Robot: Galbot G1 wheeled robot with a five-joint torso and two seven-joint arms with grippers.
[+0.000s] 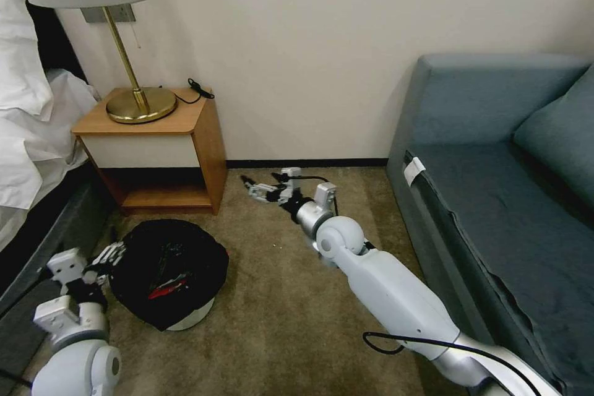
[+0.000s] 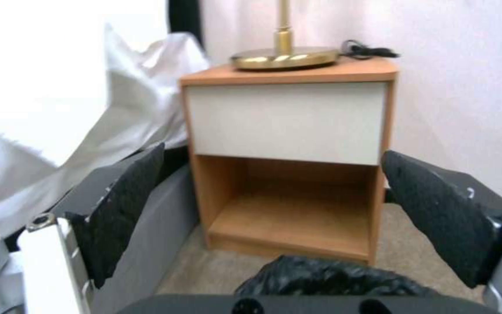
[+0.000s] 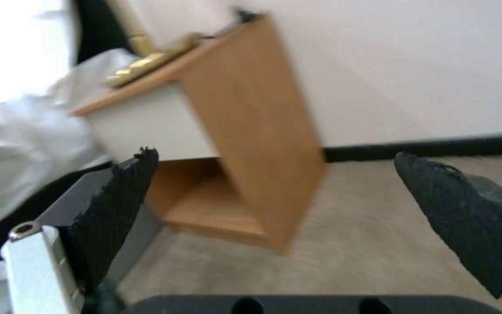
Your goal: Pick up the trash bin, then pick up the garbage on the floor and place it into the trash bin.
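The trash bin (image 1: 193,317), a small round white bin under a black bag liner (image 1: 185,247), stands on the carpet in front of the nightstand. A red-and-white piece of garbage (image 1: 166,289) lies inside it. My left gripper (image 1: 111,253) is at the bin's left rim, open. In the left wrist view its fingers (image 2: 117,209) are spread wide, with the black bag (image 2: 320,279) low between them and untouched by the pads. My right gripper (image 1: 250,184) reaches out low over the carpet near the wall. It is open, and its fingers (image 3: 117,205) hold nothing.
A wooden nightstand (image 1: 154,136) with a brass lamp (image 1: 139,105) stands against the wall behind the bin. A bed with white linen (image 1: 31,136) is at the left and a blue sofa (image 1: 495,198) at the right. Bare carpet (image 1: 278,322) lies between them.
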